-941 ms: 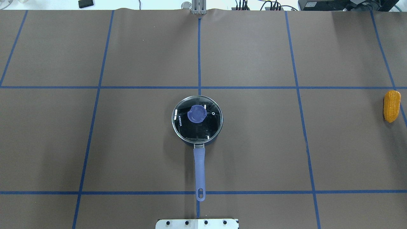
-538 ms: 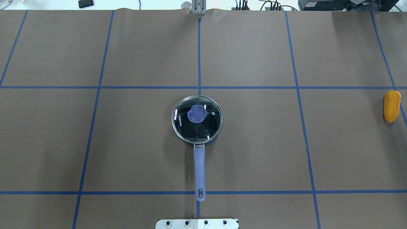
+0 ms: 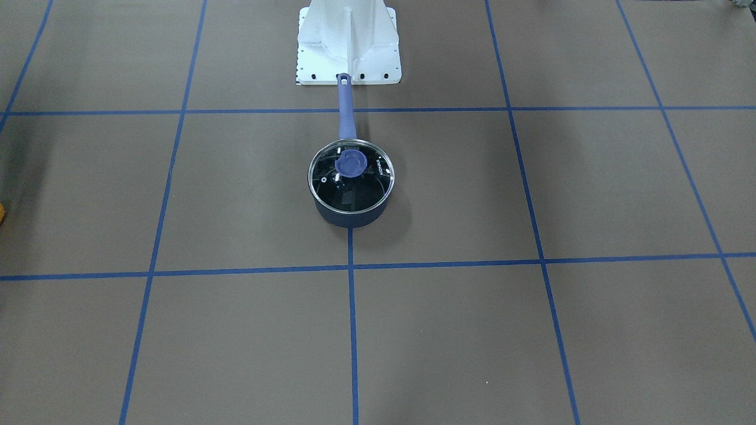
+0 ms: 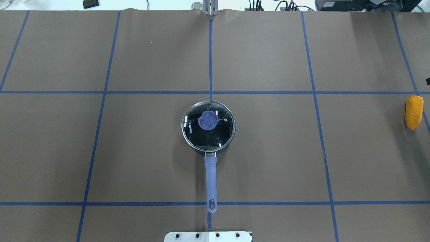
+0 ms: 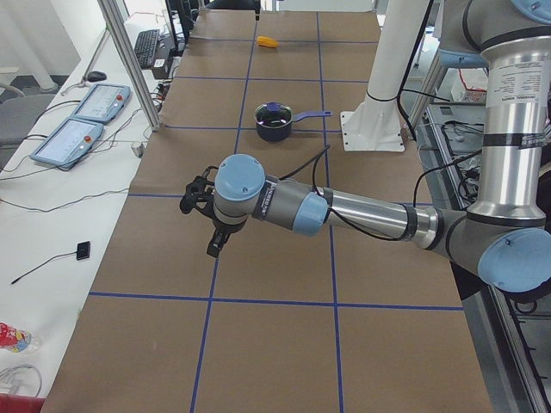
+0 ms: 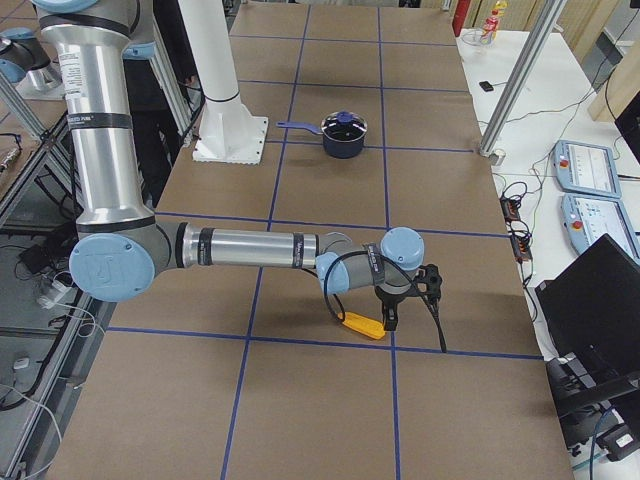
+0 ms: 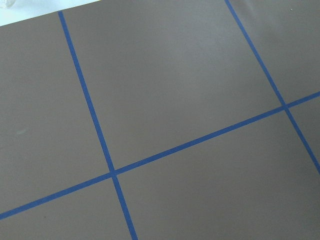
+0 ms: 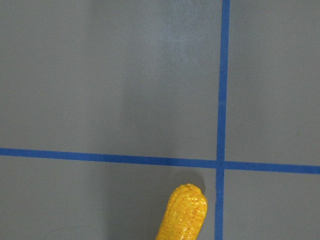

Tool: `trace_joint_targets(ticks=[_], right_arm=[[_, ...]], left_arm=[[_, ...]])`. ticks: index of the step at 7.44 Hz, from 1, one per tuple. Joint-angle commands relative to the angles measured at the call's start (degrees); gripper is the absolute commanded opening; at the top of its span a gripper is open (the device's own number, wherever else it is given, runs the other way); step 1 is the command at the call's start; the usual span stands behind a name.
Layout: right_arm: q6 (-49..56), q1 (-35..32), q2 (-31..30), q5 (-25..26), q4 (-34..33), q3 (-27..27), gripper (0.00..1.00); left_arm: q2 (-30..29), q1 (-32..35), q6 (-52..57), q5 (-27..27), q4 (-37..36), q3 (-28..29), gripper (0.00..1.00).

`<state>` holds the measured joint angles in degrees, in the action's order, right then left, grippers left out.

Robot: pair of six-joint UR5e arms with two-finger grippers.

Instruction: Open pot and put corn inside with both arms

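The dark navy pot [image 4: 208,126] stands mid-table with its glass lid [image 4: 208,121] on and its lavender handle [image 4: 210,181] pointing at the robot base. It also shows in the front view [image 3: 351,183]. The corn [image 4: 414,112] lies at the table's far right and also shows in the right wrist view [image 8: 184,214]. My right gripper [image 6: 390,315] hovers just beside the corn [image 6: 362,325], and it is open. My left gripper [image 5: 215,245] hangs over bare table far left of the pot [image 5: 274,120], and it is open too.
The white robot base plate [image 4: 208,236] sits close to the pot handle's end. Blue tape lines grid the brown table [image 4: 134,151]. Control pendants [image 5: 82,120] and cables lie on the white bench beyond the far table edge.
A small dark tip has come in at the overhead view's right edge, beyond the corn. The pot, lid and corn have not moved.
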<state>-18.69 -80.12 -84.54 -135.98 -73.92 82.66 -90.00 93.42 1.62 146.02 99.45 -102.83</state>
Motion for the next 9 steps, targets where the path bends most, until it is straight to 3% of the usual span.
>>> trace_joint_targets(ticks=[1, 4, 9], right_arm=[[-4.4, 3.6, -0.4, 3.7, 0.2, -0.1, 1.00], [-3.9, 6.7, -0.5, 9.7, 1.0, -4.1, 1.00], [-4.1, 7.9, 0.4, 9.4, 1.3, -5.5, 1.00]], left_arm=[[-3.3, -3.8, -8.2, -0.2, 0.3, -0.4, 0.98], [-11.3, -11.6, -24.8, -2.1, 0.5, -1.5, 0.97], [-21.1, -27.6, -46.8, -12.8, -0.5, -4.8, 0.97]])
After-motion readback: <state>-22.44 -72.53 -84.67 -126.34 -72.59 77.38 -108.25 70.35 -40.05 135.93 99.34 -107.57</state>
